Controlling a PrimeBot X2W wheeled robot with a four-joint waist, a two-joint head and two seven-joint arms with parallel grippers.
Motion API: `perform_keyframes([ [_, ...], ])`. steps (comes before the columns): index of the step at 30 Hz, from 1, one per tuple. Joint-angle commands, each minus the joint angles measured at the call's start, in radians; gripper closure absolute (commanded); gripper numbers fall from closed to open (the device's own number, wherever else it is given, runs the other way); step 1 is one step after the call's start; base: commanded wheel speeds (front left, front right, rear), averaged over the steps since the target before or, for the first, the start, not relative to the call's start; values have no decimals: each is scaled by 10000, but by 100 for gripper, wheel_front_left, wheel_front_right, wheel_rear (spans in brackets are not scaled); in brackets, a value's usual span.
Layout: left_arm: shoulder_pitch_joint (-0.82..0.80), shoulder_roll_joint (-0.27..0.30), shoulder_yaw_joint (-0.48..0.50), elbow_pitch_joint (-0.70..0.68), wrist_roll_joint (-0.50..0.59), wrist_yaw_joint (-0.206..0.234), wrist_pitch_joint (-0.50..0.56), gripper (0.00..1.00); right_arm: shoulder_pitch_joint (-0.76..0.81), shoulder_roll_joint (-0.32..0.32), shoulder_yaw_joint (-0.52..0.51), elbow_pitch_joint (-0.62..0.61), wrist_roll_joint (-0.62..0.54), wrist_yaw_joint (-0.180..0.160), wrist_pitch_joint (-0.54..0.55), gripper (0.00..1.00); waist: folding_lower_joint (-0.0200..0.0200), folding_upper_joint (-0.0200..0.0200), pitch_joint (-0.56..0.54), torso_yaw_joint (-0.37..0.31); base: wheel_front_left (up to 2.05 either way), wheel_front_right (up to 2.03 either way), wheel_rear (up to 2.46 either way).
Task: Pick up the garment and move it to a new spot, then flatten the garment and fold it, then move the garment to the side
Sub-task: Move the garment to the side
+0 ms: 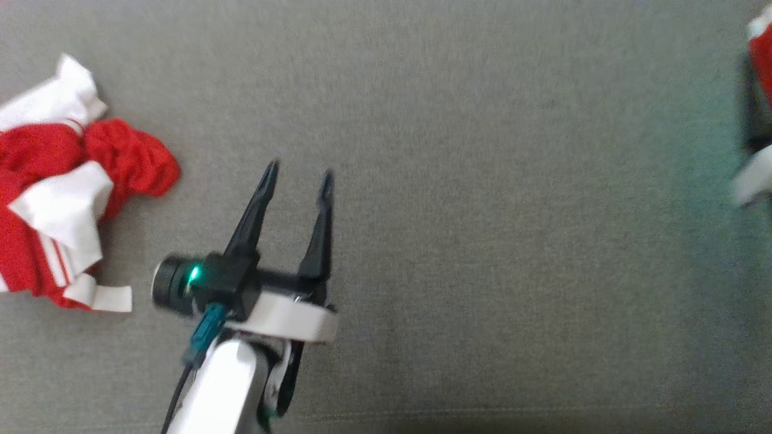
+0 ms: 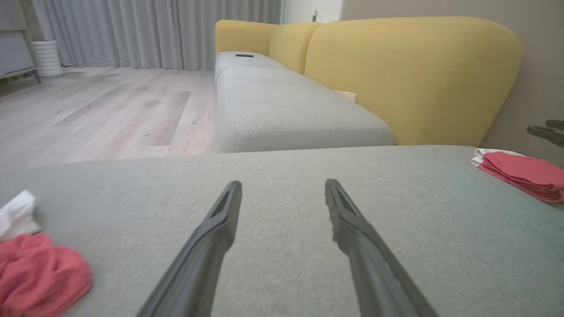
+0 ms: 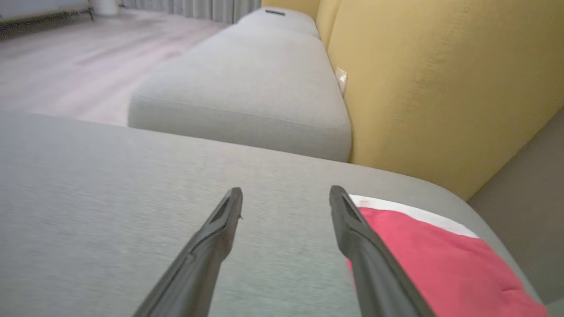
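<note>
Garment [image 1: 60,199]: crumpled red-and-white fabric; we judge it limp, light; pinch a raised fold.
Left gripper [image 1: 300,169]: spread wide, empty.
Right gripper [image 3: 286,190]: spread wide, empty.

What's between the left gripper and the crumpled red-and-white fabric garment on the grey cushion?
The head view shows bare grey cushion between the left gripper and the crumpled red-and-white garment, nothing lying there.

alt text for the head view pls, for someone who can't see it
The robot's left claw hovers open over a grey cushion. A crumpled red and white garment lies at the left edge, apart from it; more red and white cloth shows blurred at the right edge.
</note>
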Motion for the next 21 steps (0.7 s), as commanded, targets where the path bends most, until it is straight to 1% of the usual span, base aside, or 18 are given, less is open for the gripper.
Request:
perform_keyframes([
  [1, 82, 16, 423, -215, -41, 40, -51, 0, 327, 67, 216, -204, 116, 63, -328, 0, 3, 0, -1063, 158, 0, 0, 0],
  [5, 926, 16, 885, 37, -190, 35, -51, 0, 987, 1402, 828, 231, 458, 63, -1692, 0, 3, 0, -2033, 347, 0, 0, 0],
  [8, 1551, 16, 1238, 145, -276, 11, -51, 0, 1524, 2166, 1208, 649, 622, 63, -2586, 0, 3, 0, -2704, 521, 0, 0, 0],
  [11, 2134, 16, 1583, 180, -358, 3, -51, 0, 2182, 2701, 1364, 811, 598, 63, -3036, 0, 3, 0, -3289, 674, 0, 0, 0],
  [14, 2595, 16, 1781, 176, -272, -141, -51, 0, 3025, 3167, 1361, 927, 302, 63, -3131, 0, 3, 0, -3676, 841, 0, 0, 0],
  [18, 3086, 16, 2055, 61, -259, -285, -51, 0, 4107, 3664, 881, 233, -316, 63, -3145, 0, 3, 0, -4028, 887, 0, 0, 0],
  [19, 3312, 16, 2097, -33, -210, -341, -51, 0, 4672, 3870, 502, -249, -547, 63, -3146, 0, 3, 0, -4162, 894, 0, 0, 0],
  [21, 3509, 16, 2126, -111, -130, -409, -51, 0, 5173, 3993, 251, -806, -754, 63, -3147, 0, 3, 0, -4266, 872, 0, 0, 0],
])
